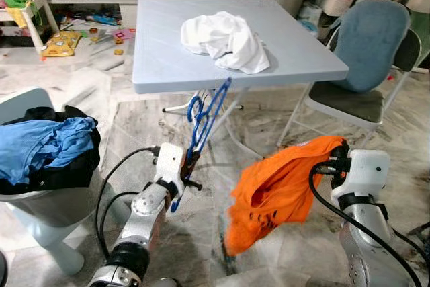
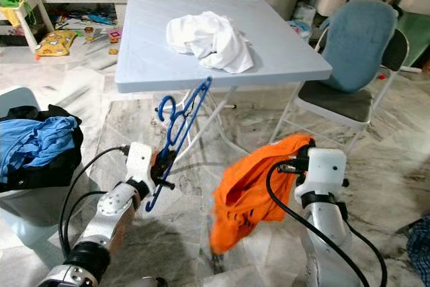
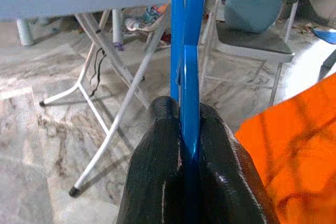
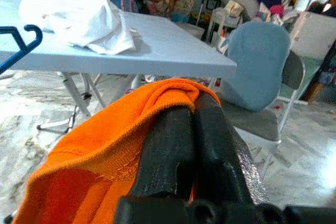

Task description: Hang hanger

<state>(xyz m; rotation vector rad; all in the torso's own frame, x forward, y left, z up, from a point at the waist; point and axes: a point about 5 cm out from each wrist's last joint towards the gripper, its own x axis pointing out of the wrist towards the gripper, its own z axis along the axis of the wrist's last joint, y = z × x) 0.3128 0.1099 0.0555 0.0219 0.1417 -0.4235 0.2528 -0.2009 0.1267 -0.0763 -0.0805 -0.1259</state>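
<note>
Between the two black fingers [image 3: 157,166] of the left gripper [image 3: 190,129] sits the blue hanger [image 1: 205,115], pinched tight with no gap left on either side of the plastic. It is held low in front of the robot and rises at a slant from the grip, its hook curling near the front edge of the pale blue folding table [image 1: 161,45], below the tabletop. Over on the other side, the right gripper [image 4: 191,114] has its fingers pressed together on a fold of the orange shirt [image 1: 282,183]; the cloth drapes over the fingertips and hangs down in a loose bunch toward the marble floor [image 1: 262,126], just beside the hanger but not touching it. On the table, well behind both grippers, lies a crumpled white garment [image 1: 225,39], close to the near edge. To the robot's right stands a folding chair [image 1: 366,65] with a blue-grey cover over its back, tucked near the table's corner. To the left, a light grey stool or bin [image 1: 40,213] carries a heap of blue and black clothes [image 1: 47,149]. Further back, past the table, toys are scattered on the floor [image 1: 64,42] in front of a low TV stand.
</note>
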